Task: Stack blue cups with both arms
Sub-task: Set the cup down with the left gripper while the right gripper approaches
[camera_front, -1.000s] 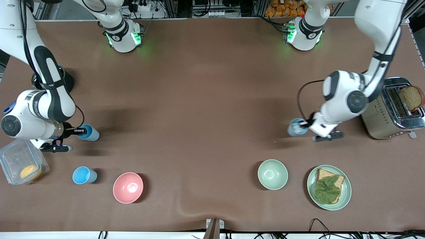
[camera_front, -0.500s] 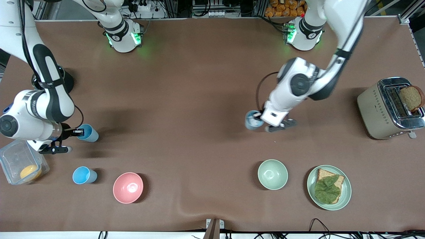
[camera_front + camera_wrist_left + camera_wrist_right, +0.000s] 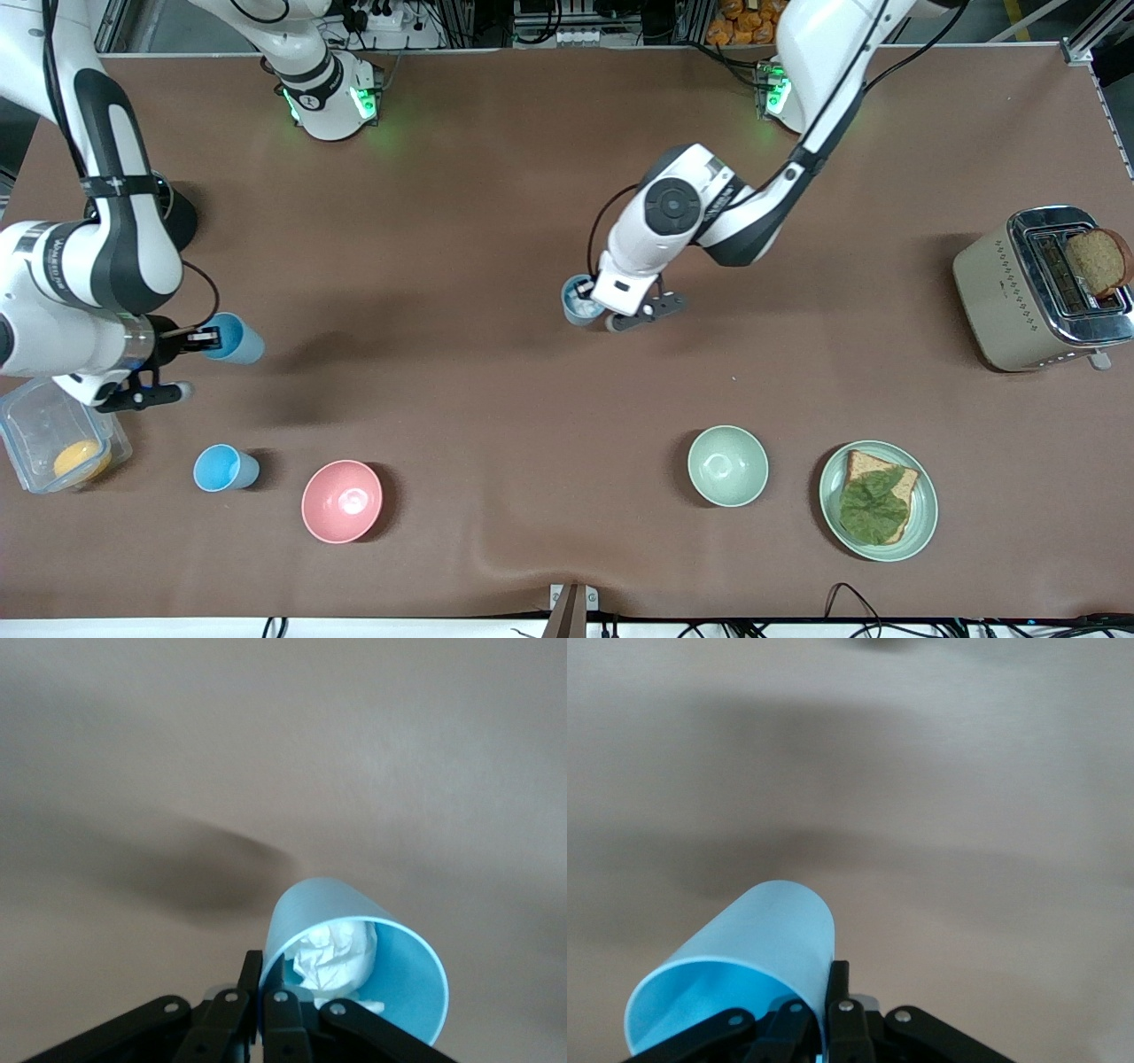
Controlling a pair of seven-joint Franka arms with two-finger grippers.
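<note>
Since the earlier frame, your left hand (image 3: 592,306), pinching the grey-blue cup (image 3: 578,299) by its rim, has swung to mid-desk, toward 9 o'clock. Your right hand (image 3: 205,337) pinches a sky-blue cup (image 3: 232,338) aloft. Rim grips may slip; crumpled paper (image 3: 335,957) blocks nesting.

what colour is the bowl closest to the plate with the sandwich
Pale green bowl, clearest in the front view.
</note>
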